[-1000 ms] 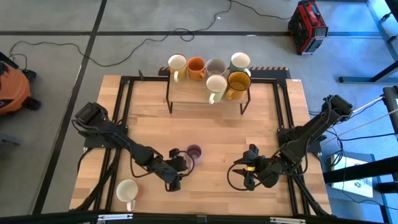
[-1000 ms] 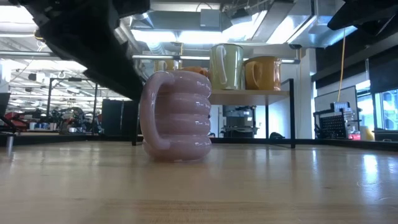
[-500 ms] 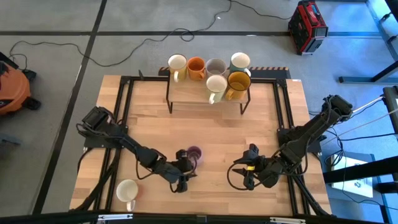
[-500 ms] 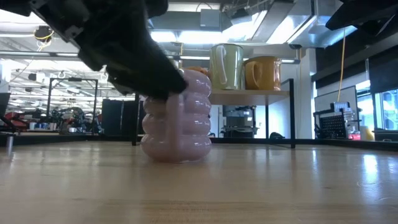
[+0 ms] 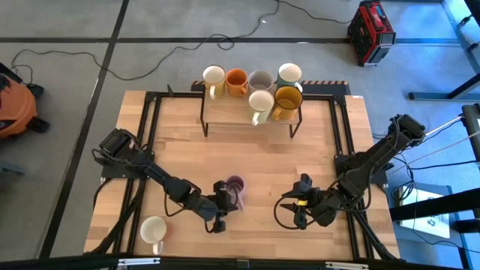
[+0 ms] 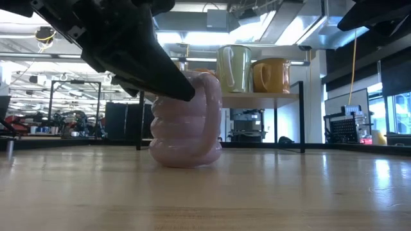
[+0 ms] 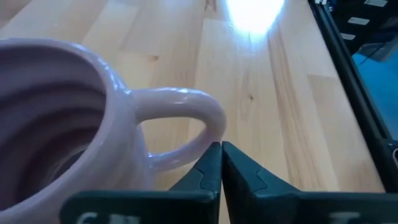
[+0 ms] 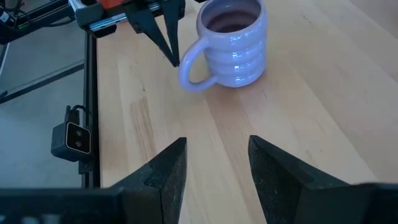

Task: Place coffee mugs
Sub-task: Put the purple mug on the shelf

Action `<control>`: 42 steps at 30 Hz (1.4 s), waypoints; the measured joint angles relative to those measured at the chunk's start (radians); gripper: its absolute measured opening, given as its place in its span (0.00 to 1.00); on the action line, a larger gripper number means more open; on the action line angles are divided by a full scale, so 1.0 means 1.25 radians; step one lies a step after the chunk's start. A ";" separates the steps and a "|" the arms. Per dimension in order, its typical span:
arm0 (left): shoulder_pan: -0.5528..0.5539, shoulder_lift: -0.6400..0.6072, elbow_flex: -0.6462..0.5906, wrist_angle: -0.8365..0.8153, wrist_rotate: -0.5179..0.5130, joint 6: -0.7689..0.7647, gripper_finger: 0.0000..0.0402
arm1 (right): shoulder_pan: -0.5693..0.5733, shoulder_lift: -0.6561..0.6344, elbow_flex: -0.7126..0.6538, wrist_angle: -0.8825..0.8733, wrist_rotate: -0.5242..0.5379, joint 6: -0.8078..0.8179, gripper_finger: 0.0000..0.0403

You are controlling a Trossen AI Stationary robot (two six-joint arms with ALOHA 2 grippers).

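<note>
Lilac mug [image 5: 235, 184] — left gripper [image 5: 222, 196] pinched at handle — shelf [image 5: 225, 110] beyond.

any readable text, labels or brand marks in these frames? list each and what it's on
None can be read.
Red case on the floor: any marking too small to read.
Small black box at the table edge: no legible label.
Lilac mug and shelf mugs: plain, no print visible.

- Coffee mugs [image 5: 262, 100]: eight total.
- Six on the rack [image 5: 225, 111].
- Two on the table [image 5: 195, 150].
- Grippers: two.
</note>
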 joint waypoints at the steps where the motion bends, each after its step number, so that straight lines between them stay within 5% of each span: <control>1: 0.000 0.000 0.002 0.000 0.001 0.000 0.00 | 0.000 0.000 0.000 0.000 0.000 0.000 0.40; 10: 0.001 -0.063 0.048 -0.030 0.027 0.076 0.00 | 0.000 0.000 0.000 -0.003 0.001 0.000 0.40; 18: 0.029 -0.185 0.097 -0.196 0.026 0.130 0.00 | 0.000 0.000 0.000 -0.002 0.020 -0.001 0.40; 26: 0.047 -0.206 0.100 -0.229 0.049 0.081 0.02 | 0.000 0.000 0.000 -0.001 0.022 0.000 0.40; 34: 0.025 -0.180 0.099 -0.278 0.029 -0.045 0.23 | 0.000 0.000 0.000 0.000 0.023 0.004 0.40; 42: 0.001 -0.063 0.099 -0.184 0.008 -0.125 0.45 | 0.000 0.000 0.000 -0.006 0.022 0.003 0.40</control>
